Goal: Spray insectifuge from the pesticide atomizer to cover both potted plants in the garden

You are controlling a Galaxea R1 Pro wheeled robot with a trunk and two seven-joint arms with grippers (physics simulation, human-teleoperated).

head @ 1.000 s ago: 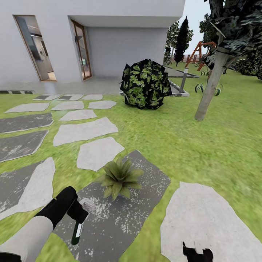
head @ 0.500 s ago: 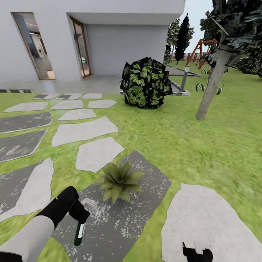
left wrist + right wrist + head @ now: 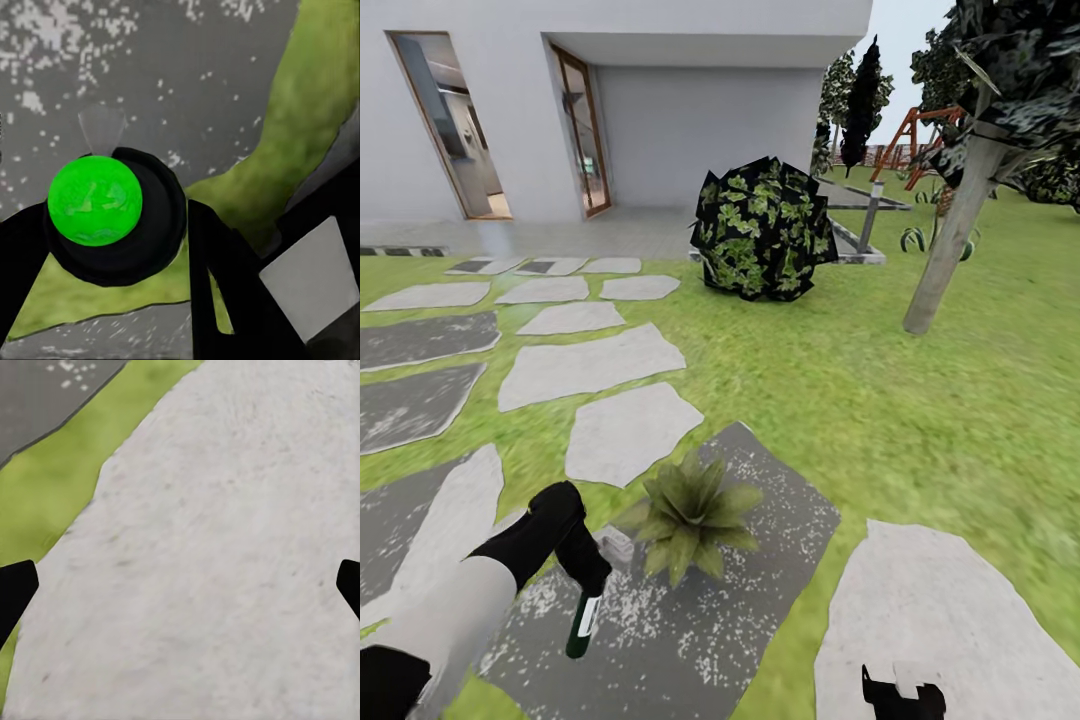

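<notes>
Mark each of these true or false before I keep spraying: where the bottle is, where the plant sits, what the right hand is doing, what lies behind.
1. The left hand holds the pesticide atomizer. True.
2. The potted plant stands on the lawn. False: it stands on a dark speckled paving stone.
3. The right hand grips a second bottle. False: it is open over a pale paving stone.
4. A round dark bush stands beyond the plant, before the house. True.
</notes>
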